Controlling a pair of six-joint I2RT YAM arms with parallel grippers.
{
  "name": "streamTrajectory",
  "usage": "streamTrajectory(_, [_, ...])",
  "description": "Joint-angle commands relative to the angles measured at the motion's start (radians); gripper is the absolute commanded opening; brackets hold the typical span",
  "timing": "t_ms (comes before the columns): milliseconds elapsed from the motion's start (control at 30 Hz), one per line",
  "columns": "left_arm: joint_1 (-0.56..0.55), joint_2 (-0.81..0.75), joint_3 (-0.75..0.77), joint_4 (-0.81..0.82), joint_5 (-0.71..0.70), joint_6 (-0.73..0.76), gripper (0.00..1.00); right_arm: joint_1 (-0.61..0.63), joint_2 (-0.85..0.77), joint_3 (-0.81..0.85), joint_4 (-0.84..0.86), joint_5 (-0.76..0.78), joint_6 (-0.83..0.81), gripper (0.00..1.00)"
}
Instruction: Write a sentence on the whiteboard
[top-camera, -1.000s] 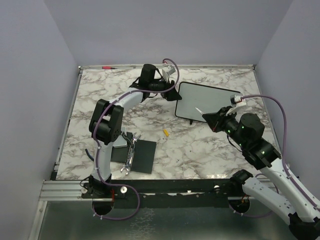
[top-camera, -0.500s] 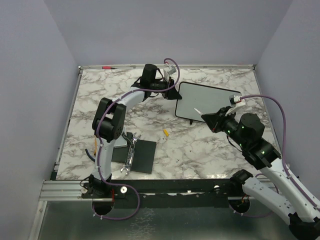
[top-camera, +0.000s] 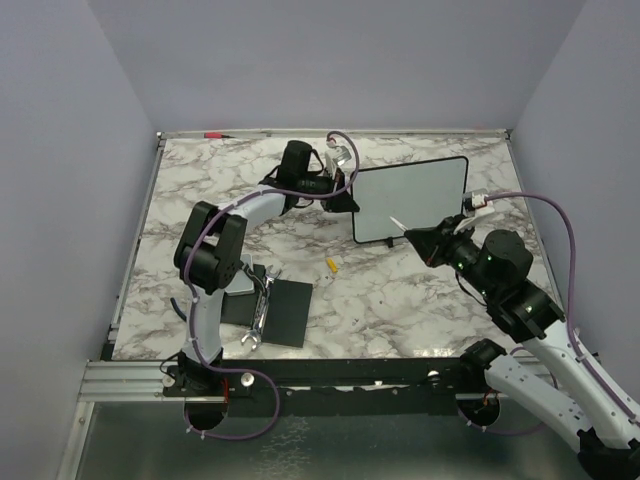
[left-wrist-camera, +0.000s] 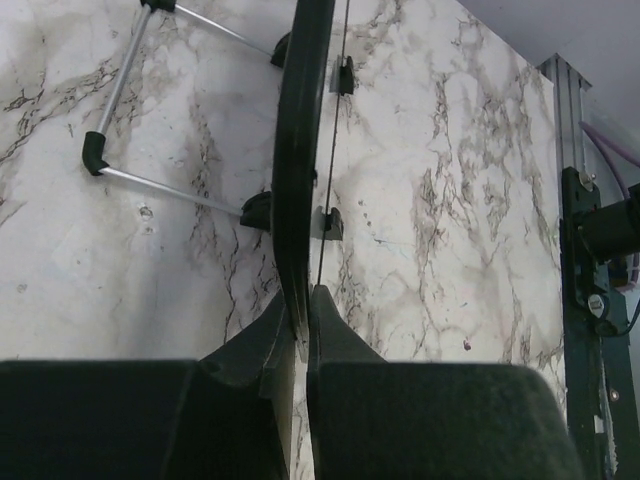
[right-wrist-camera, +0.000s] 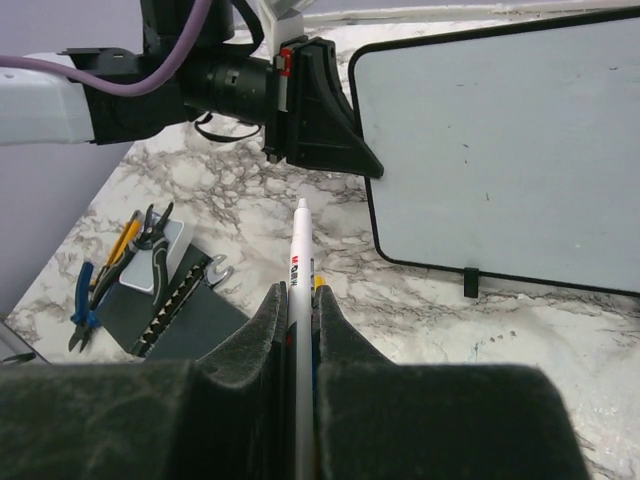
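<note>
- The whiteboard (top-camera: 415, 195) stands raised on edge with its white face toward the right arm. Its long axis runs left to right.
- The left gripper (left-wrist-camera: 302, 305) is pressed together on the whiteboard's left edge and pinches the black frame. In the wrist view the board shows edge-on between the fingers, with the wire prop stand (left-wrist-camera: 124, 75) behind it.
- The right gripper (right-wrist-camera: 297, 300) pinches a white marker (right-wrist-camera: 299, 240) lengthwise, tip forward.
- Key relation: the marker tip sits in front of the whiteboard's lower-left corner, near it but apart. The writing face lies ahead and to the right of the tip.
- The right arm is the one free to write. The left is tied up holding the board.
- No sentence is legible on the whiteboard, only a few faint specks.
- A small yellow piece (top-camera: 331, 265) lies on the table (top-camera: 400, 300) below the whiteboard's left corner. It is probably the marker cap, but it is too small to tell.
- It is unclear whether the whiteboard's bottom edge rests on the table or hangs off it. The gap between tip and face is also hard to judge.
</note>
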Motion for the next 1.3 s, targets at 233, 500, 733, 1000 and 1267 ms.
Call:
streamTrajectory(233, [-0.089,-0.223,-0.185,0.035,-0.244,0.032,0.0,-0.005,-0.007,-0.067,0.029,0.054,-0.027,0.01])
streamTrajectory(500, [-0.108,-0.274,-0.333,0.134,-0.309,-0.041,0.0,-0.003,0.023,-0.143,0.21,0.083,-0.09,0.01])
streamTrajectory(733, [-0.113,-0.258,-0.353,0.156,-0.309,-0.043,0.0,-0.003,0.107,-0.166,0.383,0.037,-0.125,0.01])
streamTrajectory(1000, [-0.116,-0.265,-0.36,0.16,-0.31,-0.036,0.0,-0.003,0.263,-0.124,0.477,0.019,-0.162,0.01])
streamTrajectory(1267, [-0.117,-0.263,-0.353,0.157,-0.301,-0.031,0.0,-0.004,0.373,-0.095,0.563,-0.041,-0.187,0.01])
